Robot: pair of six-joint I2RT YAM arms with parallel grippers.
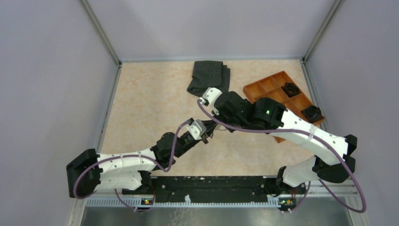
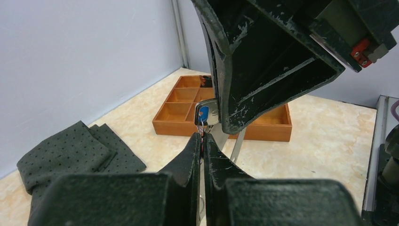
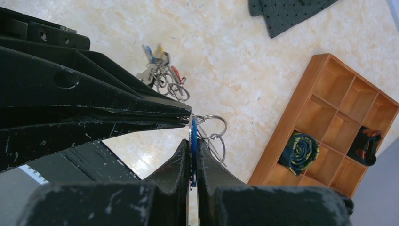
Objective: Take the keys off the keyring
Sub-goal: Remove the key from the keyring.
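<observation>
My right gripper is shut on a key with a blue head, held edge-on above the table. The same blue key shows in the left wrist view at the tip of the right gripper's fingers. The keyring's metal rings hang right beside it, and a pale grey band dangles below. My left gripper is shut on a thin ring of the keyring just under the key. In the top view both grippers meet mid-table near the left gripper. Several more keys hang bunched from the keyring.
An orange wooden compartment tray stands at the back right, with a rolled blue and yellow item and a dark rolled item in its cells. A folded dark grey cloth lies at the back centre. Walls enclose the table.
</observation>
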